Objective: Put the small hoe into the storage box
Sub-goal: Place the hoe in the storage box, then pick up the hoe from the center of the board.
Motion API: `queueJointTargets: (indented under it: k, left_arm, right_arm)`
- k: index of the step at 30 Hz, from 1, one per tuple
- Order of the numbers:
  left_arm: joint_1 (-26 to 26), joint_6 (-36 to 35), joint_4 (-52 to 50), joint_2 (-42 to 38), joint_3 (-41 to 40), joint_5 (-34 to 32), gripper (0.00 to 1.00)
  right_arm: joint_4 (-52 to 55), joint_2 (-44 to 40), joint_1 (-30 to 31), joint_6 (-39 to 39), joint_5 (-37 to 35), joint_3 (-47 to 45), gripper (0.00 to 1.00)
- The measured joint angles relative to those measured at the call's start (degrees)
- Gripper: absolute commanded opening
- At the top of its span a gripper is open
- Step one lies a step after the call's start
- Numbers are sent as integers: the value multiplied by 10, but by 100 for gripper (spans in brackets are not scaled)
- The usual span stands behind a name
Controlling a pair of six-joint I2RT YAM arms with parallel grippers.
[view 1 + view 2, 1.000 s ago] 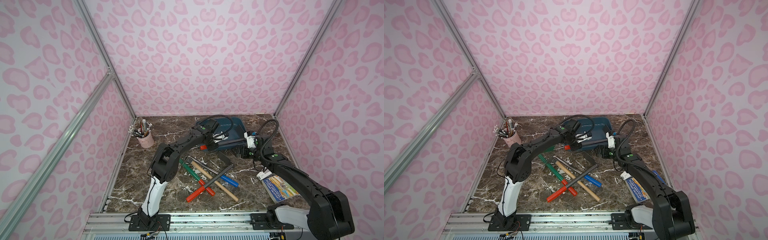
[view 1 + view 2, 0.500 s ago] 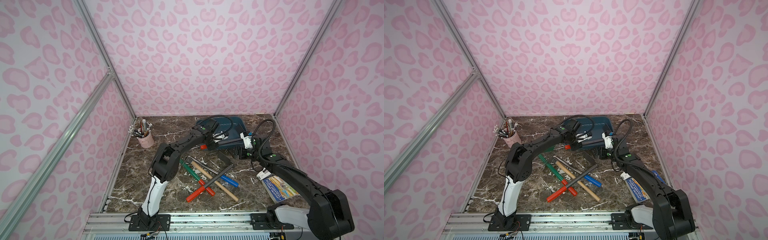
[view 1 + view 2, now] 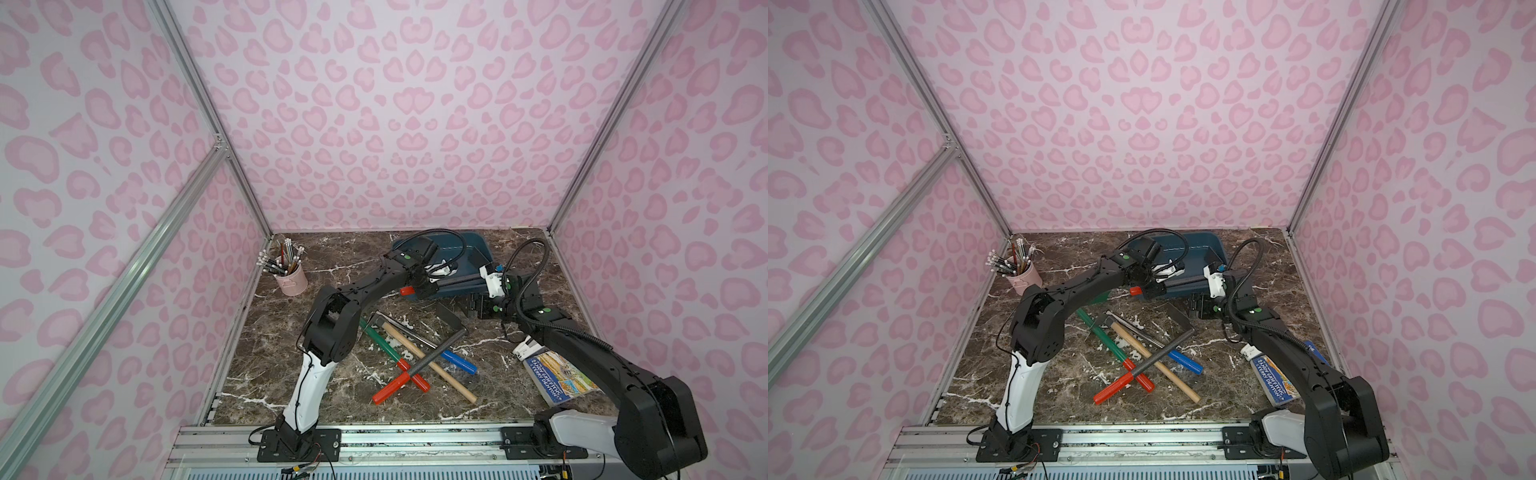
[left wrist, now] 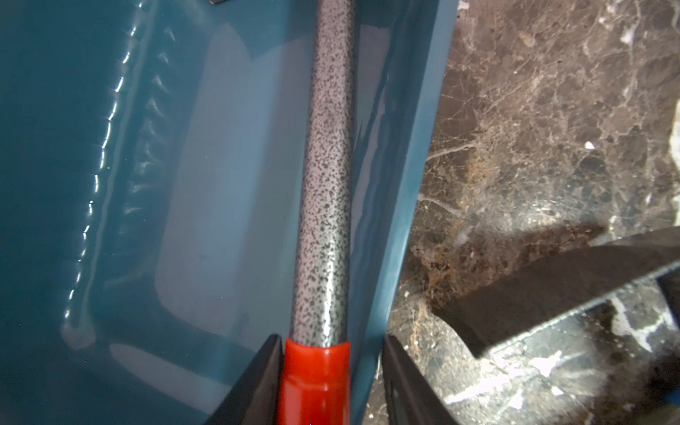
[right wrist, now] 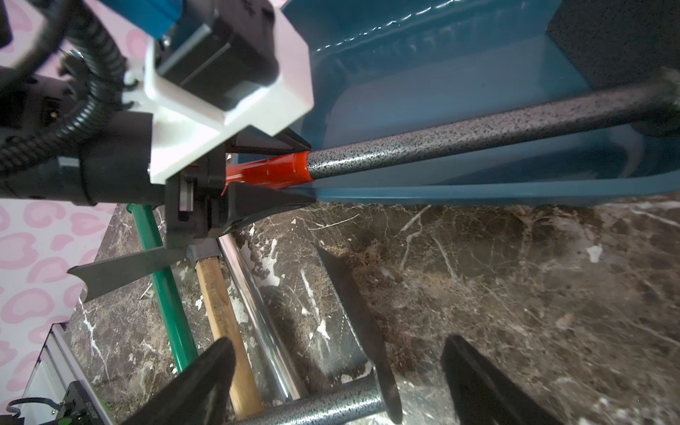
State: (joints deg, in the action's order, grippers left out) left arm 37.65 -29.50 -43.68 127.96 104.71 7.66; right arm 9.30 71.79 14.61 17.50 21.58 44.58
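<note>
Small hoe (image 4: pixel 325 184), speckled grey shaft inside teal storage box (image 4: pixel 403 184), red grip over rim

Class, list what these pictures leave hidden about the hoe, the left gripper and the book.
Hoe: head cut off by the left wrist view's edge; behind the right arm in top views.
Left gripper: jaws hidden under its wrist in top views.
Book: title mostly under the right arm.

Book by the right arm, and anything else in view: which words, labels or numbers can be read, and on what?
"ANDY GRIFFITHS": on the book cover, only just legible in a top view.
"TERRY DENTON": the next line on the same cover.
Other print on that cover: too small to read.
Elsewhere, in any view: no readable text.
</note>
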Motion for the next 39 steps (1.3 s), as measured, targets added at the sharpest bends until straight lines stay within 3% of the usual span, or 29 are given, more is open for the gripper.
queueJointTargets:
  k: [7,20,28,39]
  left_arm:
    - [0,0,2,-2,2,-9,56]
    - [0,33,17,-46,-9,-16,59]
    - [0,77,37,-103,-57,-21,60]
    - [15,133,69,-200,-198,-21,60]
  right_arm:
    - [0,0,3,-1,0,0,92]
    - [1,-6,7,-7,6,-5,92]
    - [-2,-4,8,-6,8,-5,92]
    - [-9,-1,18,-9,21,-8,92]
